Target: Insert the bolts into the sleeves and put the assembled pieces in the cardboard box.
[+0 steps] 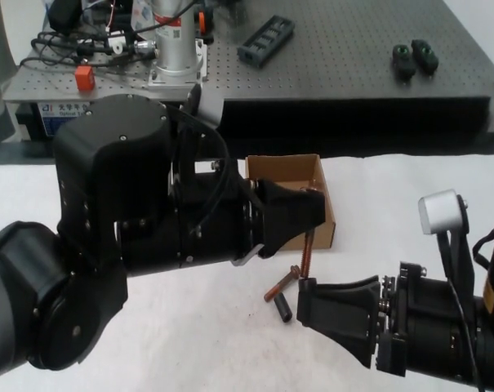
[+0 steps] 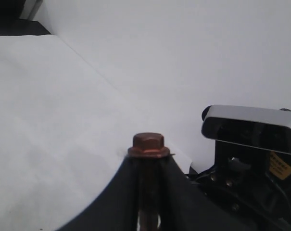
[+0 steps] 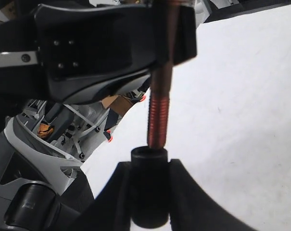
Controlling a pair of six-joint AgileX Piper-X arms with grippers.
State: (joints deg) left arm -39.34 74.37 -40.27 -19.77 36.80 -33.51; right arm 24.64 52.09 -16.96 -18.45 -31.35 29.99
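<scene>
Right wrist view: the right gripper [image 3: 149, 168] pinches a black sleeve [image 3: 149, 192] upright between its fingers. Directly above, the left gripper [image 2: 148, 163] is clamped on a copper bolt [image 3: 159, 113] that hangs head up. Its threaded tip is at the sleeve's mouth; whether it is inside, I cannot tell. On the white table [image 1: 189, 343], a second bolt [image 1: 281, 284] and a loose sleeve [image 1: 282, 308] lie just beside the right gripper. The cardboard box [image 1: 287, 170] stands behind them.

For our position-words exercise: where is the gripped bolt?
The bolt hangs upright in the left gripper, its threaded tip right above the black sleeve held by the right gripper, near the cardboard box.
</scene>
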